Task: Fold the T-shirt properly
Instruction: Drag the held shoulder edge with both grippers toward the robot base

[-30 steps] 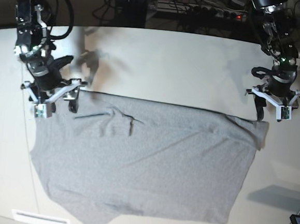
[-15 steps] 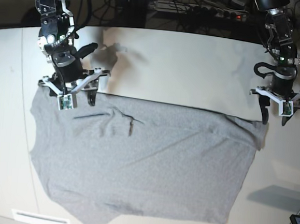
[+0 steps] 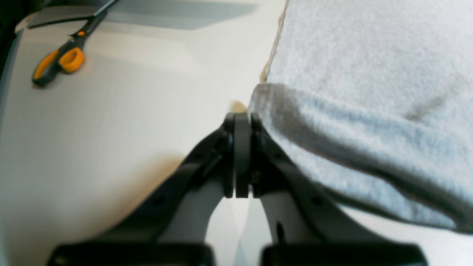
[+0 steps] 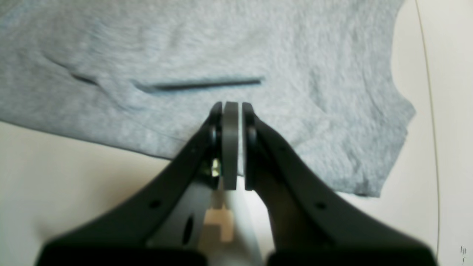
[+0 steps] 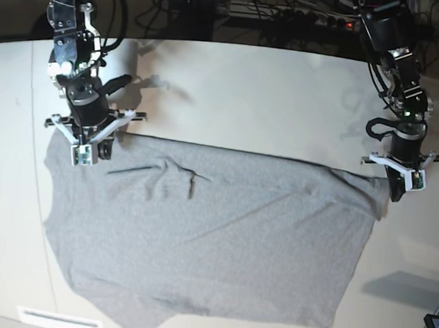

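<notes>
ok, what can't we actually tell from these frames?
- Left gripper: whether T-shirt fabric is pinched; the shut pads hide the contact, left wrist view.
- Right gripper: same, right wrist view.
- Any print: underside hidden, all views.
- Shirt's bottom corner: cut off, base view.

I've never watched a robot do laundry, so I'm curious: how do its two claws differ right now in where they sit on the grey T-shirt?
The right gripper sits over the T-shirt, at its far edge near one end, with cloth beyond and beside it. The left gripper sits at the opposite corner, beside the bunched cloth, with bare table on its other side. Orange-handled scissors lie in the left wrist view, and a bit of their handle shows at the right edge of the base view. Both grippers are shut; whether either pinches fabric isn't visible.
</notes>
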Robot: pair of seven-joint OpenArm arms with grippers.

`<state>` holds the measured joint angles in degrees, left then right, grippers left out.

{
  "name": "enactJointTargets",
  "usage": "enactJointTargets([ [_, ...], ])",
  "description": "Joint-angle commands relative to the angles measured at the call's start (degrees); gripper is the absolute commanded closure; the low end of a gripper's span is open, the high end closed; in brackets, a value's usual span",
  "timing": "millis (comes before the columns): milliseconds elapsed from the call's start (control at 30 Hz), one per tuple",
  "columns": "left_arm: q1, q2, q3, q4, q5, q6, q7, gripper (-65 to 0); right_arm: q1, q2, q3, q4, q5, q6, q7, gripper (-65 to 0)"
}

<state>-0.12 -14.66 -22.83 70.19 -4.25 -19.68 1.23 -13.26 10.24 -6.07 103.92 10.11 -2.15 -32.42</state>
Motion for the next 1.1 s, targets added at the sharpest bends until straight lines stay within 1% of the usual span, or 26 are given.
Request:
enactJointTargets([
  [0,-1.6,-1.1,-0.2,0.2,-0.3,0.4,-1.9,0.0,1.3,0.3,0.5,0.1,-0.2,0.0,2.5,-1.5],
  [67,-2.7,-1.1,-0.2,-1.4,-0.2,0.3,-1.9,0.0,2.0,0.3,0.7,-1.9,-0.2,0.0,4.2,-1.5],
  [200,-4.1,-1.2,0.5,-2.6,-0.2,0.3,-1.5,0.0,3.9,0.3,0.8,-5.9,-0.2,0.0,5.2,-1.5],
  [300,-4.1,-3.6,6.6,-2.9,-0.3,0.5,-1.3,0.0,5.4,0.3,0.7,-8.4,-0.2,0.0,5.2,-1.5],
  [367,-4.3,-4.1,8.7,-2.9,-0.4,0.6,0.6,0.0,6.5,0.4,0.7,-9.8,-0.2,0.0,5.2,-1.5],
  [433,-4.6,-4.1,8.7,-2.7,-0.6,0.5,4.1,0.0,7.4,0.4,0.7,-11.0,-0.2,0.0,5.2,-1.5],
  [567,-5.6,-4.1,9.3,-3.3,-0.4,0.4,6.6,0.0,7.7,0.4,0.7,-12.7,-0.2,0.0,5.2,-1.5],
  [700,-4.6,-4.2,9.5,-4.1,-0.3,0.4,6.6,0.0,6.8,0.4,0.7,-13.2,-0.2,0.0,5.2,-1.5],
  [767,-4.5,-5.0,9.6,-5.4,-0.2,0.2,6.6,0.0,6.4,0.4,0.7,-13.3,-0.2,0.0,5.2,-1.5],
  [867,-3.7,-5.4,9.6,-8.3,-0.2,-2.8,6.7,0.0,5.8,0.4,0.8,-13.4,-0.2,0.0,5.2,-1.5],
  [900,-3.6,-6.2,9.6,-9.0,-0.2,-3.5,6.7,0.0,5.5,0.5,0.8,-13.4,-0.2,0.0,5.2,-1.5],
  [1000,-1.5,-7.1,9.6,-9.5,-0.2,-3.7,6.6,0.0,4.9,0.5,1.4,-13.4,-0.2,0.0,5.3,-1.5],
  [1067,-0.2,-8.4,9.6,-8.9,-0.2,-3.7,6.6,0.0,4.6,0.4,2.3,-14.3,-0.2,0.0,5.3,-1.5],
])
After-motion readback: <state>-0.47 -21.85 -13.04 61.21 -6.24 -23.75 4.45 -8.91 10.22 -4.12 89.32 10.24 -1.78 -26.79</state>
